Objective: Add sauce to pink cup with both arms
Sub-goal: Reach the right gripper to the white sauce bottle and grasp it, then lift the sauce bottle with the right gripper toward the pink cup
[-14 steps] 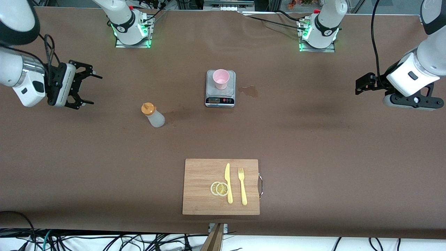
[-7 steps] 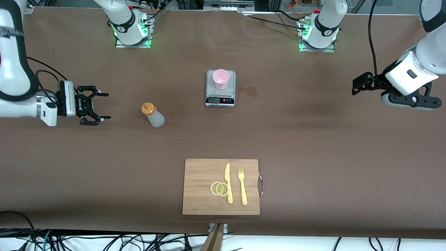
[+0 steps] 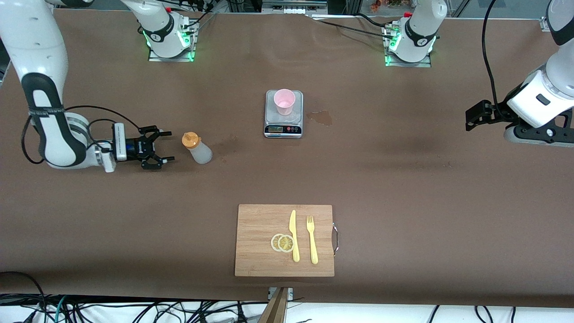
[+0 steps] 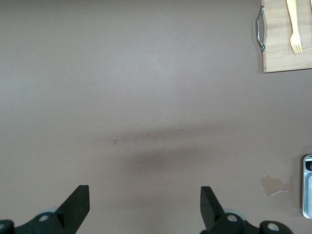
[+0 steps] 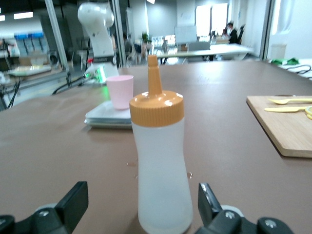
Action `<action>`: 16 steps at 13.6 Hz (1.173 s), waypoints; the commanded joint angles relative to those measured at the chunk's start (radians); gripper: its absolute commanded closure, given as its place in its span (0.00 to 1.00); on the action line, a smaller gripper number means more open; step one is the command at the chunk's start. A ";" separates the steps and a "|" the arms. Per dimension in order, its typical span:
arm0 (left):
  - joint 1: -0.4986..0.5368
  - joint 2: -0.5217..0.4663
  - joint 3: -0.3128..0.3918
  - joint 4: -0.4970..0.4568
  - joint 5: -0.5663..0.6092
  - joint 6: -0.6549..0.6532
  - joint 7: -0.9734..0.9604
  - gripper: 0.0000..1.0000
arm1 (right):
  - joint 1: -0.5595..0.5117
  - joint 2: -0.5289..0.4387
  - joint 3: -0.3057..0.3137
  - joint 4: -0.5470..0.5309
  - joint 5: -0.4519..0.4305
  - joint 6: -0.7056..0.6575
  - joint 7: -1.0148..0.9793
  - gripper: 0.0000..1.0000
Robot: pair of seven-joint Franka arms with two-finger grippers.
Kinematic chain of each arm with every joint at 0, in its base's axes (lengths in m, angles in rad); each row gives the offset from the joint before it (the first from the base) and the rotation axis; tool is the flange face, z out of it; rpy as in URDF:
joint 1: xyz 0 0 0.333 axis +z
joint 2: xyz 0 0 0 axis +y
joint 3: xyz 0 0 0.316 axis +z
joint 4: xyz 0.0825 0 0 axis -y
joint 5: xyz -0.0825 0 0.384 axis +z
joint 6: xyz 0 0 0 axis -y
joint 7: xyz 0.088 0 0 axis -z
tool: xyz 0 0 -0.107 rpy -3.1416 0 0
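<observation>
Right gripper: the black two-finger right gripper (image 3: pixel 162 148) lies low over the brown table (image 3: pixel 403 188), level with the bottle and just beside it toward the right arm's end; its fingers (image 5: pixel 73 200) are spread apart with nothing between them, and they have not reached the bottle.
Sauce: the small frosted-white squeeze bottle with an orange nozzle cap (image 3: pixel 197 148) stands upright on the table, not touched by either gripper; in the right wrist view the bottle (image 5: pixel 159 165) fills the middle, framed by the spread fingers.
Scale: a grey kitchen scale with a dark display strip (image 3: pixel 283 128) sits near the middle of the table, farther from the front camera than the bottle.
Pink cup: the small pale pink tapered plastic cup (image 3: pixel 284 101) stands upright on the scale's plate, well apart from the bottle.
Stain: a small wet stain (image 3: pixel 321 117) marks the table just beside the scale, toward the left arm's end.
Board: a bamboo cutting board with a metal handle (image 3: pixel 260 224) lies nearer the front camera, carrying two lemon slices (image 3: pixel 282 242), a yellow plastic knife (image 3: pixel 293 235) and a yellow plastic fork (image 3: pixel 311 239).
Left gripper: the black left gripper (image 4: pixel 145 207) waits above bare table at the left arm's end, fingers wide apart and holding nothing.
</observation>
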 commanded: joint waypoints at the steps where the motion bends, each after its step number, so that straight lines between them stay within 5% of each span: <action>1: 0.001 0.010 -0.004 0.022 0.021 -0.006 -0.001 0.00 | 0.022 0.016 0.005 -0.028 0.071 -0.017 -0.055 0.00; 13: 0.001 0.008 -0.002 0.022 0.013 -0.010 -0.001 0.00 | 0.160 0.021 0.007 -0.030 0.249 0.064 -0.099 0.01; 16: 0.001 0.008 -0.002 0.022 0.013 -0.010 -0.004 0.00 | 0.180 0.021 0.013 -0.038 0.285 0.092 -0.100 0.24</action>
